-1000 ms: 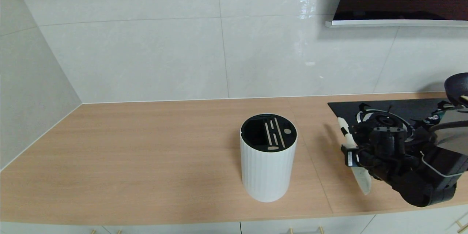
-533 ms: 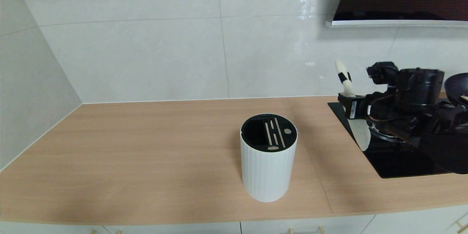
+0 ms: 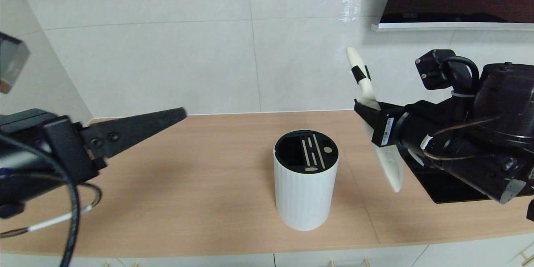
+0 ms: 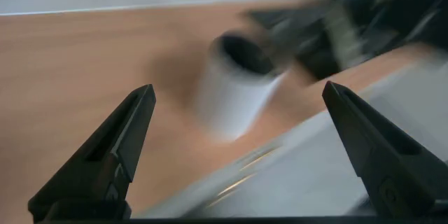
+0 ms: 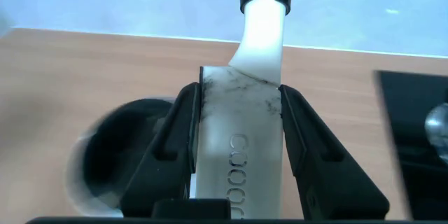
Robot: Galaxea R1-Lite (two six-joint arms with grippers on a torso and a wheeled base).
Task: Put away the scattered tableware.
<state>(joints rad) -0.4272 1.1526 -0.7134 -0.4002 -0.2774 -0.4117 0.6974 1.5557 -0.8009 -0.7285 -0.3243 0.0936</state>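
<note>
Right arm swung the ceramic knife off the cooktop toward the knife holder. Left arm came in over the desk's left end.

Right hand is clamped on the blade just below the handle. Knife hangs in the air, tip down and tilted, between holder and cooktop and clear of the desk. Holder stands toward the desk's front edge, right of middle. Left hand is spread wide with nothing in it.

Risks, as I read it:
- Blade is tilted and the slots are narrow, so the tip could land on the holder's black top instead of a slot.
- Holder is tall and free-standing; a side push from the blade could tip or slide it toward the front edge.
- Flat blade held near one end could pivot between the fingers on contact.

Knife: white blade, grey smudges near the handle end, cream handle with a black band.
</note>
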